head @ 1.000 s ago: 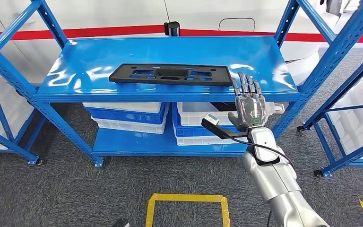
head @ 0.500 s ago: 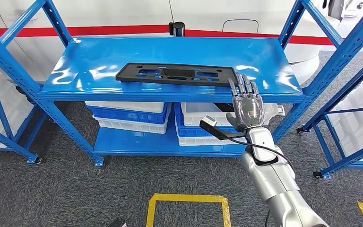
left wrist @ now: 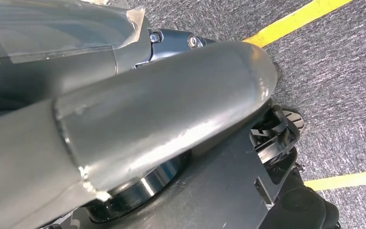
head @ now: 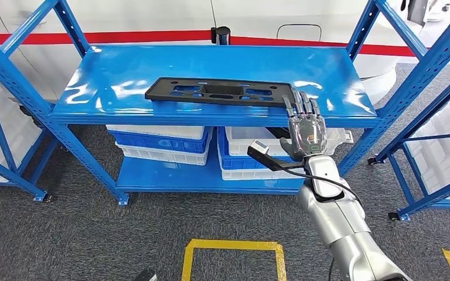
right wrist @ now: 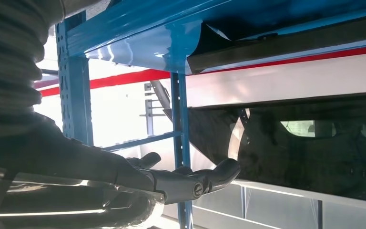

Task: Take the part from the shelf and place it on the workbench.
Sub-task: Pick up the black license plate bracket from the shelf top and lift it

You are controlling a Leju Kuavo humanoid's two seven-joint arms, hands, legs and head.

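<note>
From the head view: the long flat black plastic part (head: 221,92) with its cut-out slots lies flat on the top board of the glossy blue steel shelf (head: 123,70), toward the front edge and a little right of the middle; the right hand (head: 306,130) is up at that front edge, fingers straight and spread, holding nothing, fingertips (head: 300,100) just at the part's right end, though whether they touch it I cannot tell; the silver right arm (head: 343,225) rises from the lower right; below, blue and white plastic bins (head: 163,143) sit on the lower board; yellow tape lines (head: 232,246) mark the grey carpet floor (head: 82,228).

Left wrist view: the left hand (left wrist: 124,119) looms large and grey at close range; whether its fingers are spread or curled I cannot tell; yellow tape (left wrist: 295,19) runs across grey carpet beyond.

Right wrist view: the right hand (right wrist: 171,181) is flat and open-fingered above the shelf's blue edge (right wrist: 138,33); a blue upright post (right wrist: 181,143) stands just behind the dark fingers (right wrist: 219,172); a red stripe (right wrist: 124,78) crosses the white wall beyond.
</note>
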